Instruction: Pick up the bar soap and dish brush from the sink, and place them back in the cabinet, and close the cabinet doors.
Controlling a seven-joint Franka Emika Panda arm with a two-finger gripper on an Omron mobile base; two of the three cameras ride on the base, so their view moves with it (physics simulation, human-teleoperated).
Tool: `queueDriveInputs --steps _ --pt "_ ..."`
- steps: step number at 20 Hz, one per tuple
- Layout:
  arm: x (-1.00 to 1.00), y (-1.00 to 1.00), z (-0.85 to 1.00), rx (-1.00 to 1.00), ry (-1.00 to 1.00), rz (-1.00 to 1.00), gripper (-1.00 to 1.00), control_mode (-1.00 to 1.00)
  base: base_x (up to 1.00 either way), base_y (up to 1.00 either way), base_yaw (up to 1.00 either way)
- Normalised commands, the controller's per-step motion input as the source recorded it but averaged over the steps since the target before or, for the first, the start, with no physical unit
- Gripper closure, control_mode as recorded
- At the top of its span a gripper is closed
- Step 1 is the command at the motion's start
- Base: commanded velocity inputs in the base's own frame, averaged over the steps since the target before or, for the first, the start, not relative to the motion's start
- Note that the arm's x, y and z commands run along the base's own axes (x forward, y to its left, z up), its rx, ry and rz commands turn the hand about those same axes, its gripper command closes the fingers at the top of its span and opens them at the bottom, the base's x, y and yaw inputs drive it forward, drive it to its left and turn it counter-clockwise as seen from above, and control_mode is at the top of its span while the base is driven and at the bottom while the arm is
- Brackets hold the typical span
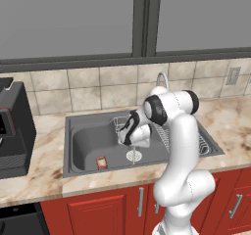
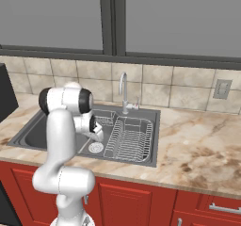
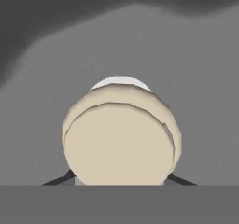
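the tool (image 1: 134, 148) hangs low inside the sink (image 1: 83, 143), just above the round white drain (image 1: 133, 155). in the hand view a round beige object with a pale white edge behind it, most likely the head of the dish brush (image 3: 120, 136), sits right in front of the camera, between the two dark fingertips (image 3: 58, 180) that peek out on either side of it at the bottom. the fingertips lie close against its sides, but whether they actually press on it cannot be told, and how far the tool is open cannot be told either.

the bar soap (image 1: 101, 162) lies flat on the dark basin floor near the front wall, to the left of the drain and apart from the tool. a wire rack (image 2: 129, 138) fills the right half of the sink, with the silver faucet (image 2: 123, 93) rising behind it. the marble tabletop (image 2: 197, 149) surrounds the basin, with red lower doors (image 1: 105, 209) beneath. a black appliance (image 1: 14, 131) stands on the tabletop at far left.
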Motion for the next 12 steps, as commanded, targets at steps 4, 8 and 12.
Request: queueDriveInputs --steps 4,8,12 --pt "-0.24 0.0 0.43 -0.02 -0.06 0.08 1.0 -1.0 0.0 0.0 0.0" --pt "-0.07 0.0 0.44 -0.01 -0.03 0.09 1.0 -1.0 0.0 0.0 0.0" --pt "-0.06 0.0 0.48 -0.01 0.0 0.09 1.0 -1.0 0.0 0.0 0.0"
